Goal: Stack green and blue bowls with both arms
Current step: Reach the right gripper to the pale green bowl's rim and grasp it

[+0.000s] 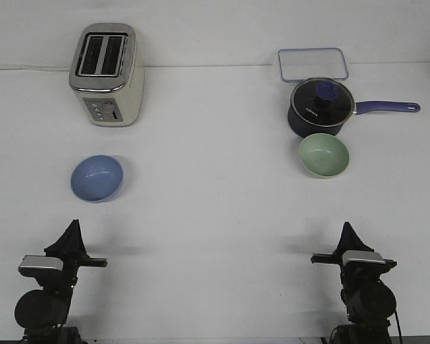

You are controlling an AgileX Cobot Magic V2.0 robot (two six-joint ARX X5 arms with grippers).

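Note:
The periwinkle blue bowl (97,178) sits upright on the white table at the left, in front of the toaster. The pale green bowl (324,155) sits upright at the right, just in front of the navy saucepan and close to it. My left gripper (73,229) is low at the near left edge, well short of the blue bowl, its fingers drawn to one point, shut and empty. My right gripper (347,231) is low at the near right edge, well short of the green bowl, also shut and empty.
A cream and silver toaster (106,75) stands at the back left. A navy saucepan (321,107) with a glass lid and its handle pointing right stands at the back right. A clear rectangular container (312,64) lies behind the saucepan.

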